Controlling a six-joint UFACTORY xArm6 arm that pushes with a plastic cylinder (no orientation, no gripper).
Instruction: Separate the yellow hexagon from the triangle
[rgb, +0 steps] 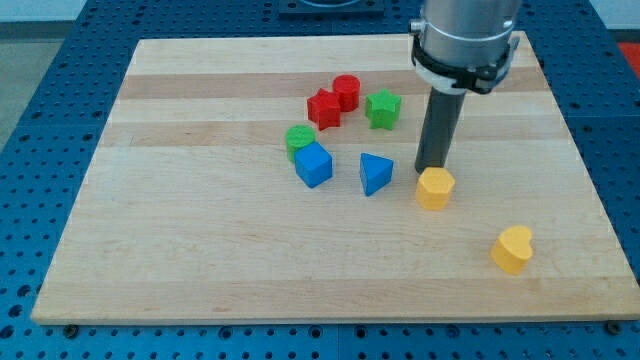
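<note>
The yellow hexagon (435, 188) lies on the wooden board (200, 250), right of centre. The blue triangle (375, 173) lies just to its left, a small gap between them. My tip (431, 169) stands at the hexagon's top edge, touching or nearly touching it, and to the right of the triangle.
A blue cube (313, 164) and a green cylinder (299, 139) sit left of the triangle. A red star-like block (324, 108), a red cylinder (346, 92) and a green star (383, 108) lie nearer the view's top. A yellow heart (513, 249) lies at lower right.
</note>
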